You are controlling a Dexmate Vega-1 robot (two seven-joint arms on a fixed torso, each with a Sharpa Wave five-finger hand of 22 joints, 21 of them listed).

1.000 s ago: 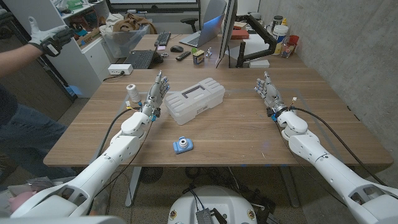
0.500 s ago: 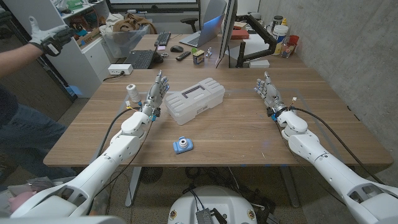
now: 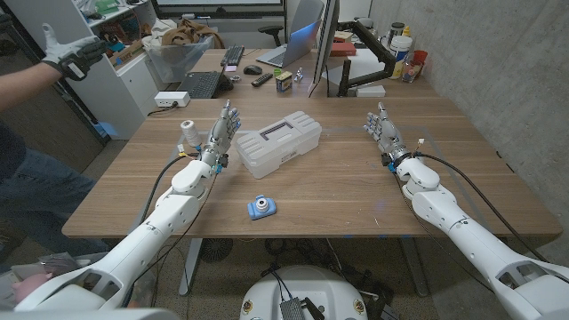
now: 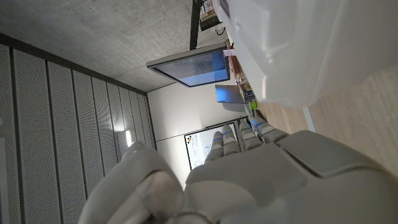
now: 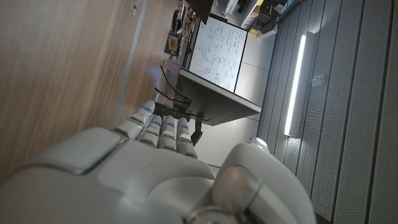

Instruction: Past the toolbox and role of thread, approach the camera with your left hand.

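Note:
A small blue toy camera (image 3: 260, 207) lies on the wooden table near the front middle. A translucent white toolbox (image 3: 278, 141) stands behind it; its side looms close in the left wrist view (image 4: 311, 43). A white roll of thread (image 3: 188, 135) stands upright left of the toolbox. My left hand (image 3: 223, 133) is raised between the thread and the toolbox, fingers straight and together, holding nothing. It is behind and left of the camera. My right hand (image 3: 381, 131) stands upright over the table's right side, empty.
A keyboard (image 3: 197, 84), a mouse (image 3: 253, 69), a laptop (image 3: 298, 40) and monitor arm (image 3: 369, 53) crowd the far edge. A person's gloved hand (image 3: 71, 52) reaches in at the upper left. Bare wood (image 3: 338, 191) lies between the toolbox and my right arm.
My left arm has shifted very slightly to the left; the toolbox, thread, camera and right hand hold their places.

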